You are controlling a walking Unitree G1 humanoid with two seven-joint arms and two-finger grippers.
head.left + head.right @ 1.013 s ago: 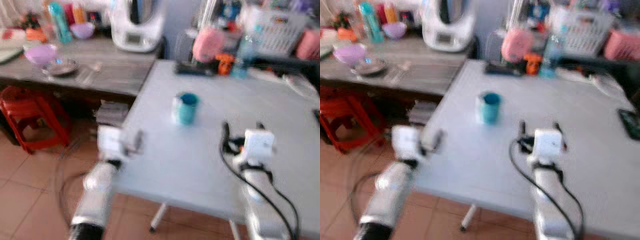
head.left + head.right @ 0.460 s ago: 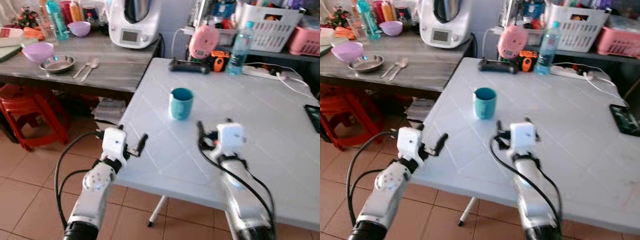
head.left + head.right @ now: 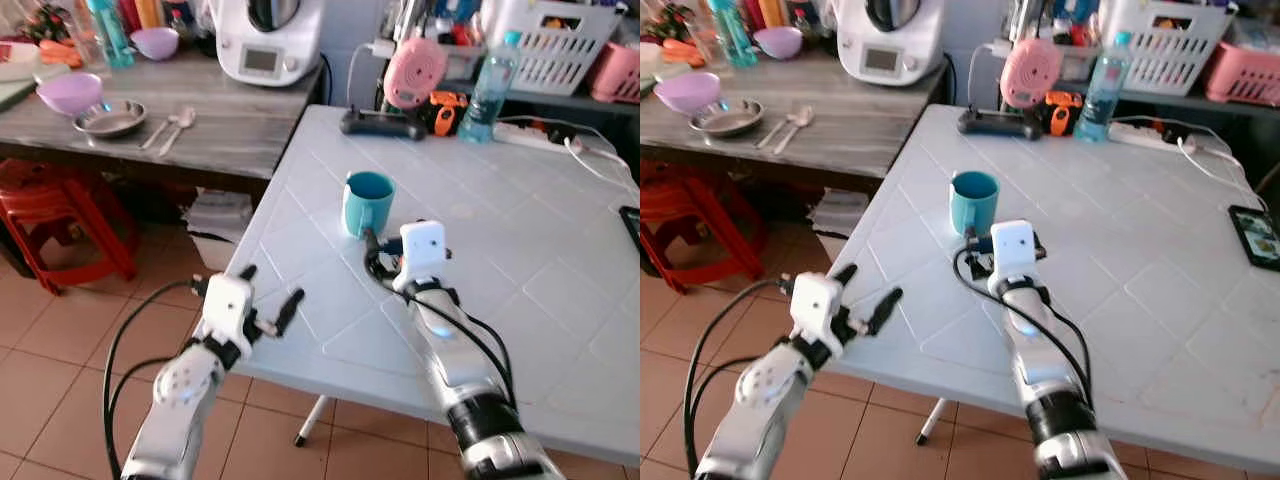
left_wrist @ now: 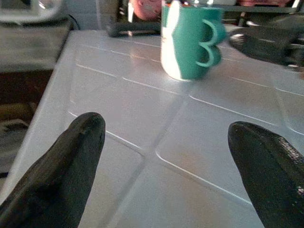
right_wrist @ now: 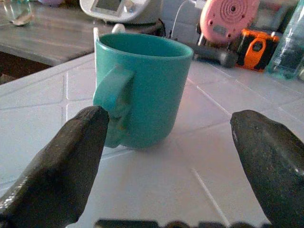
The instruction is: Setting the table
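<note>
Teal mug (image 3: 367, 203) upright on white tiled counter (image 3: 560, 300), centre of frame, handle turned toward near edge. Right gripper (image 5: 161, 156) just short of mug, low over counter, aimed straight at it. Step in hand, by judgement: closing in on mug for a grasp, probably to shift it to a place setting.

Doing it well: push forward level until mug body sits between the fingers, not just the handle; handle faces wrist camera, slightly off toward one finger, so a small sideways correction or a grip across the body above the handle looks safer. Close slowly, keep mug vertical, lift clear before any sideways travel. Counter looks smooth, so a nudge before closing could slide mug away.

Right jaws: spread wide, wider than mug, nothing held, no contact with mug visible; fingers (image 5: 61, 161) flank it from in front.

Left gripper (image 3: 262, 301) at near-left corner of counter, lower left of frame, pointed across surface toward mug. Left jaws: released, wide apart, empty, touching nothing as far as visible.

Metal bowl (image 3: 109, 119), purple bowl (image 3: 68, 93) and spoons (image 3: 172, 126) on grey wooden side counter (image 3: 230, 130), upper left of frame, well apart from mug; likely next items for setting.
</note>
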